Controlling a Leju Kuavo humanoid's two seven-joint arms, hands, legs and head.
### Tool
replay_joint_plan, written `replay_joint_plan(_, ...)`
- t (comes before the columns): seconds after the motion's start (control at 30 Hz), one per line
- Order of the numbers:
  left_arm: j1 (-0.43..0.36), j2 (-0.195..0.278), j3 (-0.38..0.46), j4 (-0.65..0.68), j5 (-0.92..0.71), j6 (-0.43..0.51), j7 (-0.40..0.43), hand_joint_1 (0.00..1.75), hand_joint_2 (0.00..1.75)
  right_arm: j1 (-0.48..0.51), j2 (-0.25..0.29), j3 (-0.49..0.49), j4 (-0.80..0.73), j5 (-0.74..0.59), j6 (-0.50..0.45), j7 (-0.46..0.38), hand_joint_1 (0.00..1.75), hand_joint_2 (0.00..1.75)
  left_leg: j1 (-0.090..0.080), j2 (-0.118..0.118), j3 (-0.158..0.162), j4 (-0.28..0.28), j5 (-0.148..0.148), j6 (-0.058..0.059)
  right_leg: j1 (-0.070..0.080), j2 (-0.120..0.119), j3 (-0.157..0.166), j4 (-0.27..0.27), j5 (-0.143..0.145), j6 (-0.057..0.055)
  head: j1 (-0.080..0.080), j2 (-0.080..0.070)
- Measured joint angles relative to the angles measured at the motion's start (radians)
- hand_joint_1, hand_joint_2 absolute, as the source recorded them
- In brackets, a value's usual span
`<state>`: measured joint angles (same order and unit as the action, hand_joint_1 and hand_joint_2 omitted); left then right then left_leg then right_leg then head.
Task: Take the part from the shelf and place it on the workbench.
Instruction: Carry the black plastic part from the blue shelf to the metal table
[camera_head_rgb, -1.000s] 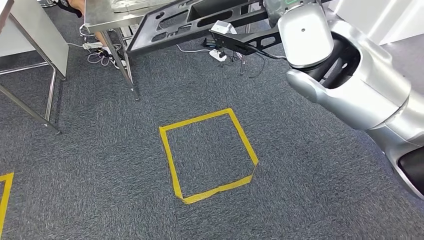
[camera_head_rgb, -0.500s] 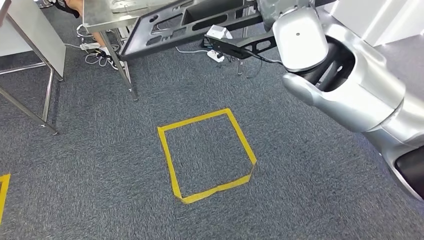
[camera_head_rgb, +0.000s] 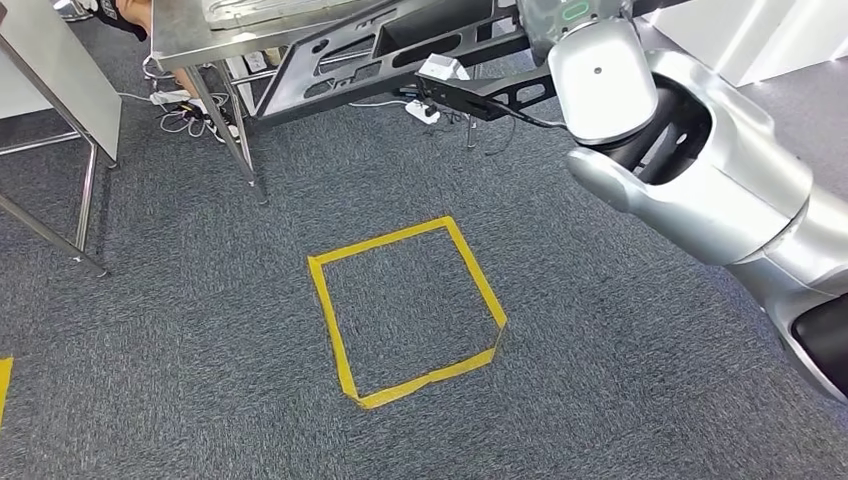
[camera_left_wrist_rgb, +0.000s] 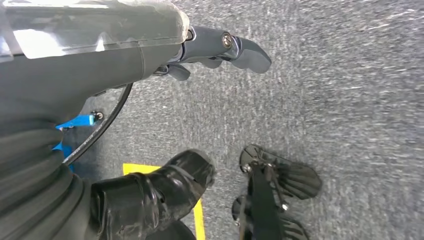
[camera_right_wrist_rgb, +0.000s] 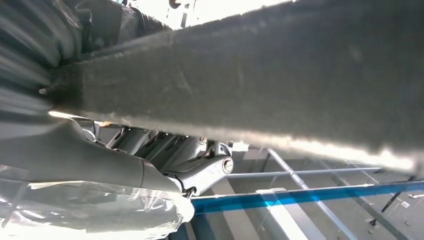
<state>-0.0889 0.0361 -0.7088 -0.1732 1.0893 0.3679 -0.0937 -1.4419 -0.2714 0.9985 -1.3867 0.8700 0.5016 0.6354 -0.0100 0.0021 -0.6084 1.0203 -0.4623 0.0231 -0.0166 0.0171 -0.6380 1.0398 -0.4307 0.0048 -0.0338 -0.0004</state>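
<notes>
A long black part (camera_head_rgb: 350, 60) with several slots stretches out over the carpet from my right arm. Its far end lies by the edge of the steel workbench (camera_head_rgb: 190, 30) at the upper left. In the right wrist view the part (camera_right_wrist_rgb: 280, 85) crosses the picture, and my right hand (camera_right_wrist_rgb: 190, 160) grips it from underneath. A small white block (camera_head_rgb: 443, 68) sits on the end of the wrist's black bracket. My left hand (camera_left_wrist_rgb: 165, 55) hangs above the grey carpet with thumb and fingers apart, holding nothing.
A yellow tape square (camera_head_rgb: 405, 305) marks the carpet ahead. A second metal-legged table (camera_head_rgb: 60, 70) stands at the left. Cables and a power strip (camera_head_rgb: 180, 100) lie under the workbench, near a person's leg (camera_head_rgb: 130, 10). White panels stand at the upper right.
The whole picture has shifted a little to the left, so the camera moved. My right arm still carries the part, which has barely moved.
</notes>
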Motion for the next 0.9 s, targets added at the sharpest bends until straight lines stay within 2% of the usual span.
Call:
replay_joint_plan(0.1,-0.001,0.001,0.000,0.000,-0.001,0.002,0.000,0.00,1.75,0.004,0.000,0.000,0.000,-0.002,0.002,0.000,1.75,1.75,-0.002,0.003,0.022,-0.028,0.002,0.018,-0.001,-0.002,0.004,0.009,0.009,0.017,0.001,0.000)
replay_joint_plan(0.13,0.000,0.000,0.000,0.000,-0.001,0.003,0.000,0.00,1.75,0.003,-0.001,0.000,0.000,-0.003,0.003,0.000,1.75,1.75,0.000,0.004,0.033,-0.036,0.003,0.022,0.000,-0.004,-0.002,0.027,0.000,0.020,0.003,0.000)
replay_joint_plan(0.2,0.001,0.000,0.000,0.000,-0.002,0.004,0.001,0.00,1.75,0.000,-0.001,0.000,0.000,-0.004,0.004,0.000,1.75,1.75,0.003,0.007,0.045,-0.042,0.002,0.027,-0.001,-0.007,-0.041,0.107,-0.046,0.025,0.006,0.000)
replay_joint_plan(0.27,0.001,0.000,0.000,0.000,-0.002,0.004,0.000,0.00,1.75,0.000,0.000,0.000,-0.001,-0.007,0.004,0.000,1.75,1.75,0.004,0.008,0.049,-0.040,-0.004,0.030,-0.002,-0.007,-0.104,0.221,-0.093,0.031,0.006,0.000)
replay_joint_plan(0.3,0.001,0.000,0.000,0.000,-0.002,0.004,-0.001,0.00,1.75,0.002,0.000,0.001,-0.002,-0.008,0.005,0.000,1.75,1.75,0.005,0.008,0.053,-0.038,-0.008,0.030,-0.004,-0.008,-0.125,0.251,-0.098,0.034,0.007,0.000)
replay_joint_plan(0.33,0.001,0.000,0.000,0.000,-0.002,0.004,-0.002,0.00,1.75,0.003,0.000,0.001,-0.002,-0.009,0.006,0.000,1.75,1.75,0.007,0.007,0.058,-0.035,-0.014,0.027,-0.006,-0.009,-0.130,0.249,-0.084,0.037,0.007,0.000)
replay_joint_plan(0.37,0.002,0.000,0.000,0.000,-0.002,0.004,-0.002,0.00,1.75,0.004,0.000,0.001,-0.002,-0.010,0.006,0.000,1.75,1.75,0.009,0.007,0.064,-0.031,-0.022,0.023,-0.008,-0.011,-0.117,0.210,-0.052,0.040,0.007,0.000)
replay_joint_plan(0.4,0.003,-0.001,0.000,0.000,-0.002,0.004,-0.002,0.00,1.75,0.005,0.000,0.001,-0.002,-0.010,0.007,0.000,1.75,1.75,0.012,0.006,0.071,-0.025,-0.032,0.017,-0.011,-0.013,-0.092,0.147,-0.013,0.042,0.007,0.000)
replay_joint_plan(0.43,0.004,-0.001,0.000,0.000,-0.002,0.005,-0.002,0.00,1.75,0.005,0.000,0.002,-0.002,-0.011,0.007,0.000,1.75,1.75,0.014,0.006,0.076,-0.018,-0.043,0.010,-0.010,-0.015,-0.069,0.090,0.012,0.043,0.007,0.000)
replay_joint_plan(0.5,0.002,-0.001,0.000,0.000,-0.002,0.005,-0.002,0.00,1.75,0.003,0.000,0.003,-0.003,-0.011,0.007,0.000,1.75,1.75,0.014,0.007,0.074,-0.008,-0.059,-0.005,-0.005,-0.016,-0.043,0.021,0.023,0.030,0.007,0.000)
replay_joint_plan(0.57,0.000,-0.001,0.000,0.000,-0.002,0.005,-0.003,0.00,1.75,0.002,0.001,0.003,-0.004,-0.012,0.006,0.000,1.75,1.75,0.012,0.009,0.076,-0.008,-0.065,-0.017,-0.002,-0.013,-0.036,0.011,0.010,0.010,0.006,0.000)
replay_joint_plan(0.6,0.000,-0.002,0.000,0.000,-0.002,0.004,-0.003,0.00,1.75,0.003,0.001,0.004,-0.004,-0.012,0.005,0.000,1.75,1.75,0.012,0.009,0.079,-0.004,-0.065,-0.022,-0.003,-0.012,-0.028,0.007,0.010,0.003,0.004,0.000)
replay_joint_plan(0.63,0.000,-0.002,0.000,0.000,-0.002,0.004,-0.003,0.00,1.75,0.003,0.001,0.004,-0.004,-0.011,0.005,0.000,1.75,1.75,0.013,0.008,0.072,0.015,-0.063,-0.026,-0.004,-0.011,-0.018,0.002,0.005,-0.003,0.003,0.000)
replay_joint_plan(0.67,0.000,-0.003,0.001,0.000,-0.002,0.004,-0.003,0.00,1.75,0.003,0.000,0.004,-0.004,-0.011,0.006,0.000,1.75,1.75,0.014,0.008,0.050,0.056,-0.062,-0.030,-0.006,-0.010,-0.005,-0.003,0.002,-0.007,0.002,0.000)
replay_joint_plan(0.73,-0.001,-0.003,0.001,0.000,-0.002,0.005,-0.004,0.00,1.75,0.006,0.000,0.006,-0.004,-0.011,0.006,0.000,1.75,1.75,0.015,0.007,-0.032,0.177,-0.081,-0.035,-0.005,-0.008,0.019,-0.012,-0.012,-0.013,-0.001,0.000)
replay_joint_plan(0.77,0.000,-0.002,0.001,0.000,-0.002,0.005,-0.003,0.00,1.75,0.008,0.000,0.007,-0.004,-0.012,0.006,-0.001,1.75,1.75,0.016,0.007,-0.076,0.228,-0.103,-0.036,-0.003,-0.006,0.031,-0.014,-0.020,-0.014,-0.001,0.000)
replay_joint_plan(0.8,0.001,-0.002,0.001,0.000,-0.002,0.005,-0.003,0.00,1.75,0.010,0.000,0.008,-0.005,-0.012,0.006,-0.001,1.75,1.75,0.016,0.007,-0.109,0.254,-0.125,-0.036,-0.001,-0.004,0.045,-0.015,-0.030,-0.014,-0.001,0.000)
replay_joint_plan(0.83,0.002,-0.003,0.001,0.000,-0.002,0.005,-0.001,0.00,1.75,0.011,0.000,0.009,-0.005,-0.012,0.006,-0.001,1.75,1.75,0.015,0.006,-0.130,0.252,-0.135,-0.034,0.001,-0.002,0.061,-0.014,-0.042,-0.014,-0.001,0.000)
replay_joint_plan(0.87,0.004,-0.003,0.001,0.000,-0.002,0.006,0.000,0.00,1.75,0.012,0.000,0.010,-0.005,-0.012,0.006,-0.001,1.75,1.75,0.013,0.006,-0.136,0.221,-0.122,-0.028,0.004,-0.001,0.079,-0.014,-0.054,-0.014,-0.001,0.000)
replay_joint_plan(0.9,0.006,-0.003,0.001,0.000,-0.001,0.008,0.002,0.00,1.75,0.012,0.000,0.012,-0.004,-0.012,0.006,-0.001,1.75,1.75,0.011,0.004,-0.131,0.166,-0.081,-0.019,0.007,0.001,0.097,-0.014,-0.066,-0.014,-0.001,0.000)
